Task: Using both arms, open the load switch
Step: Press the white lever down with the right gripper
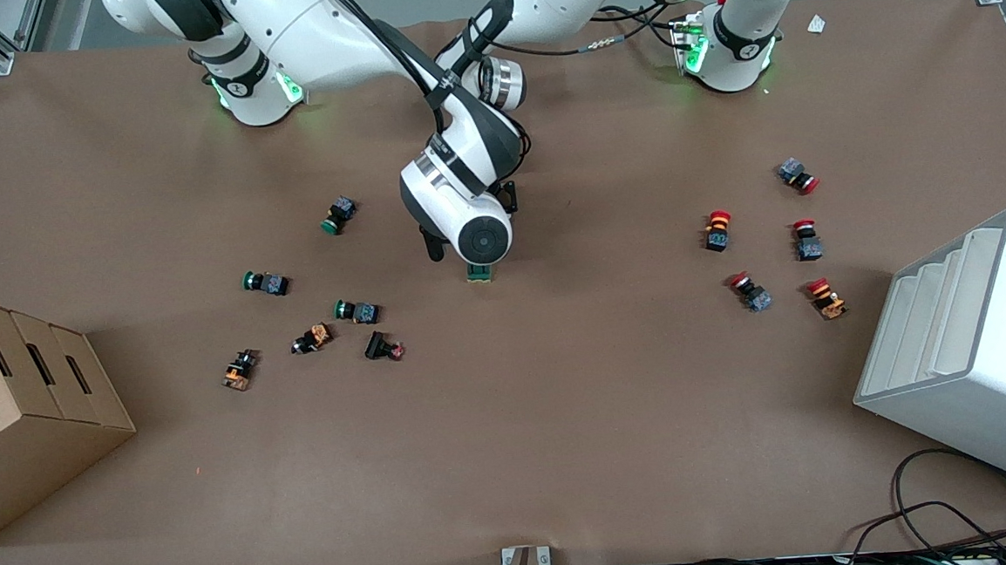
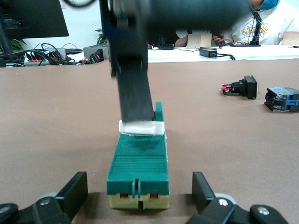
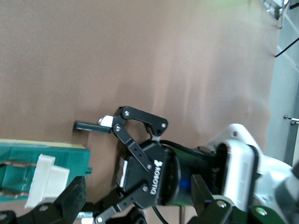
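While both tools flank it, one load switch [image 2: 138,170] lies.

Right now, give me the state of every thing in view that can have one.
left gripper, open, low at the table.
right gripper, open, over the load switch.
load switch, lying flat on the table, its end between the left fingers with gaps on both sides.
white tab, under the tip of one of the right fingers; thrown or not, cannot tell.
push buttons, loose on the table, untouched.
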Motion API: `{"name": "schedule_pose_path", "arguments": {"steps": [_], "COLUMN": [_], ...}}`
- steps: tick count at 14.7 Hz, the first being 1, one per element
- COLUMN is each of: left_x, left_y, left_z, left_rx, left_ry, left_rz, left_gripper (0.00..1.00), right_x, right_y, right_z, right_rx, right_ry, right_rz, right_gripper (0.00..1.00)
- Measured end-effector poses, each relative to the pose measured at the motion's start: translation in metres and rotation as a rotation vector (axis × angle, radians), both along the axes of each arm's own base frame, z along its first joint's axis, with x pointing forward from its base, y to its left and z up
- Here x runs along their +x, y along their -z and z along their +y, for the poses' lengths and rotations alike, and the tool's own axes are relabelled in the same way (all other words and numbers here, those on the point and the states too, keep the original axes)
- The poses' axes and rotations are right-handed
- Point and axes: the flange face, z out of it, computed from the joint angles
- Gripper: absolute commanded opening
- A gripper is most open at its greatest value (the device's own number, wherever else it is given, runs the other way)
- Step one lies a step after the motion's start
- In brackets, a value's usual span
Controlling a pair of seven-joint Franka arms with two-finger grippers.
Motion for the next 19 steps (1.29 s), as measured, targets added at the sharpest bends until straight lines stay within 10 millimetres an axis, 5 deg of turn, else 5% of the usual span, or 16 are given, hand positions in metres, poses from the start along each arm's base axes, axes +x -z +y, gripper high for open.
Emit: {"name": "schedule_pose_path", "arguments": {"steps": [6,19], "left_x": [0.0,0.0], "left_y": [0.0,0.0], "left_z": [0.0,0.0], "left_rx": [0.0,0.0], "left_ry": [0.0,0.0], "left_rz": [0.0,0.0], "left_gripper": [0.99,1.0], "right_x": [0.015,0.012], "right_y": [-0.014,0.042], "right_z": [-0.008,-0.011], "right_rx": [0.011,0.003], "right_ry": [0.019,0.033], "right_rz": [-0.014,-0.098], "right_gripper": [1.0,1.0]}}
